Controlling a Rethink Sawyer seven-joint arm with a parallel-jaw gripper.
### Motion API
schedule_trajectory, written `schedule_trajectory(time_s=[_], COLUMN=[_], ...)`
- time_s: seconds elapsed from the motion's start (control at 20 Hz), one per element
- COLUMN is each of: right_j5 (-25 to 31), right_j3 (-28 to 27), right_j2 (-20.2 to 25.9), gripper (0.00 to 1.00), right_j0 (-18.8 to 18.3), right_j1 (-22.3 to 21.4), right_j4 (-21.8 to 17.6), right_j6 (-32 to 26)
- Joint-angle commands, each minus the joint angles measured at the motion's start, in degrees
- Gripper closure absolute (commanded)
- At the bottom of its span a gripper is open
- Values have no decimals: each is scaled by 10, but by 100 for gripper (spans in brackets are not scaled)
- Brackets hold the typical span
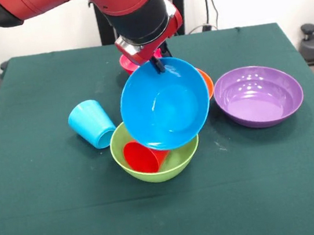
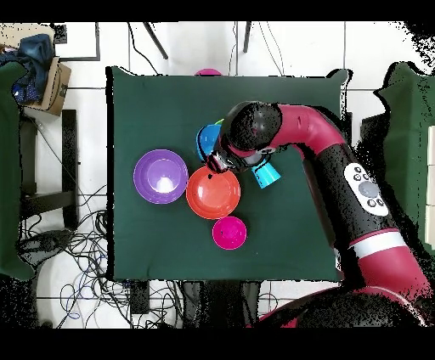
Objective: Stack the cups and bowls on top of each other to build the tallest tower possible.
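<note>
– Where's the blue bowl [image 1: 165, 104]?
– Tilted, clamped by its rim in the fingers [image 1: 157, 65], hanging over the lime green bowl [image 1: 177, 158] holding the red cup [image 1: 144, 157].
– And beside the fingers?
– Light blue cup [image 1: 91, 124] one side, purple bowl [image 1: 258, 95] the other, on the bench [image 1: 53, 214].

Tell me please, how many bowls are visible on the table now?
5. Blue bowl tilted, held at its rim by the pincer; lime green bowl below it; orange bowl behind the blue; purple bowl apart; small pink-red bowl nearest the robot. Others may be hidden.
</note>
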Motion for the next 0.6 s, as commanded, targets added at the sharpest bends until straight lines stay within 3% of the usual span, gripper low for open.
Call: schedule_trajectory(time_s=[0.05,0.6], right_j5=[-4,-100], right_j3=[-45,-32], right_j2=[-15,-23], gripper=[100,100], right_j0=[15,30], right_j1=[-1,-24], right_j4=[-83,-137], right_j6=[-130,-77])
